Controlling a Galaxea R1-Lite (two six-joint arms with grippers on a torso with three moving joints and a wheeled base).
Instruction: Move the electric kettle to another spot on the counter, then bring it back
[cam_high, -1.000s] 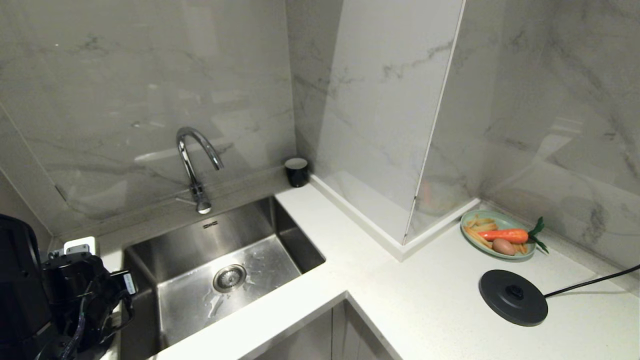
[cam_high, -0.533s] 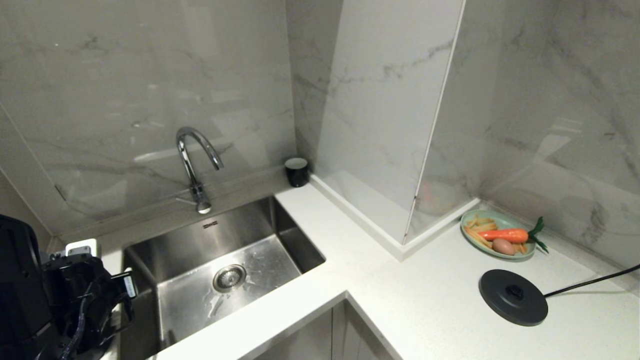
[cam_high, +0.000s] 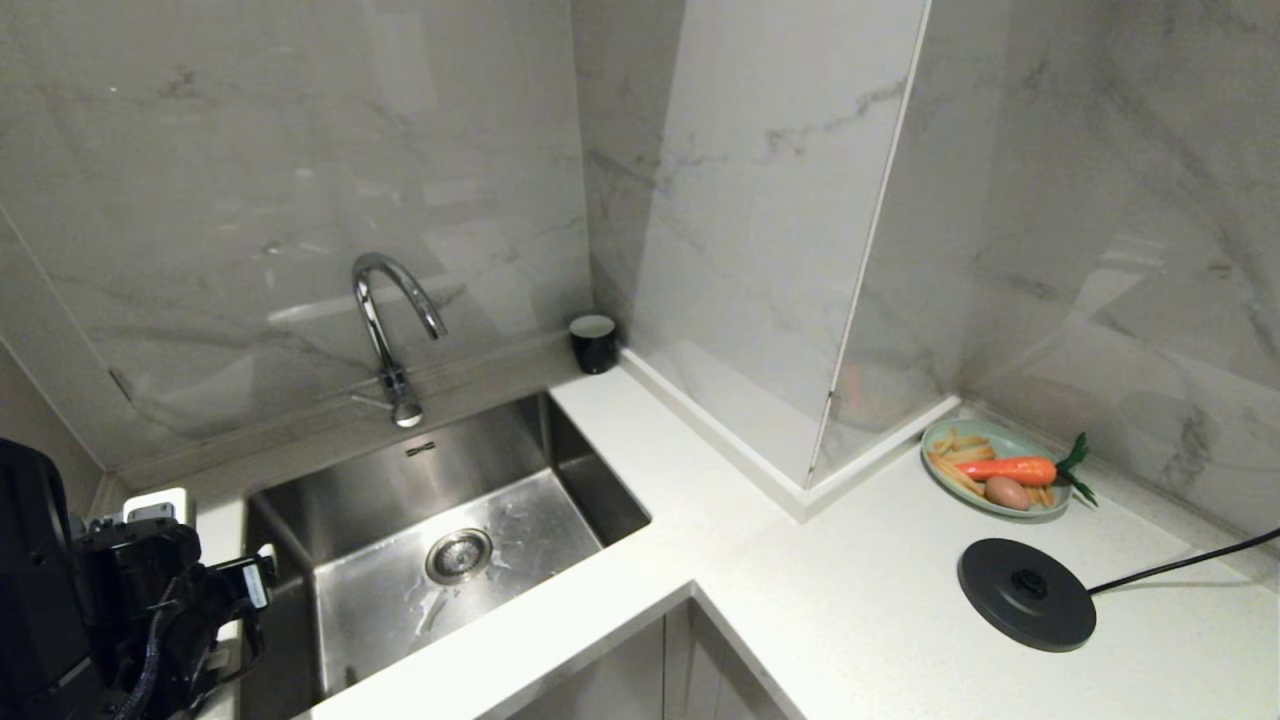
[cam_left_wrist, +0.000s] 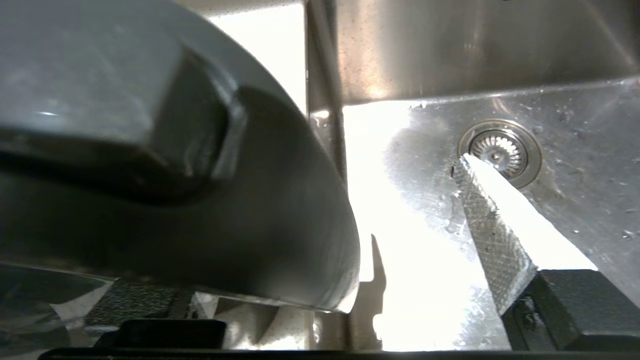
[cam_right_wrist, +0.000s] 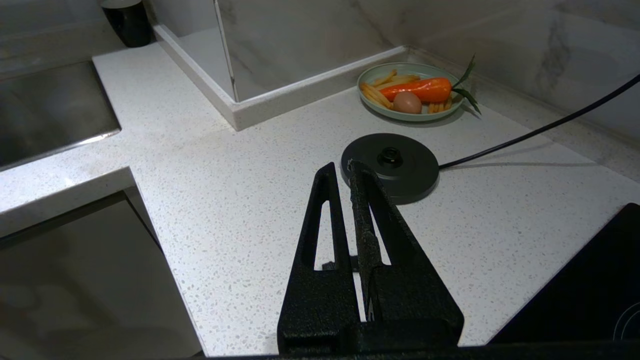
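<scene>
Marble walls back the white counter (cam_high: 850, 600), where I see the electric kettle (cam_high: 35, 590) at far left beside the sink (cam_high: 450, 540), left gripper (cam_left_wrist: 415, 240) jaws apart around its handle; heavy, glossy, best gripped there

Head view: lighting even and moderate, the glossy grey marble wall panels (cam_high: 300, 180) carrying soft pale reflections, and the flat round black base disc (cam_high: 1026, 594) casting only a faint shadow on the white speckled stone counter (cam_high: 850, 600). Left wrist view: glare burns out the bright strip beside the stainless steel sink (cam_left_wrist: 500, 65), while the large dark curved body (cam_left_wrist: 150, 200) close to the lens is blurred. Right wrist view: sharp, evenly lit, with soft shadows.
</scene>
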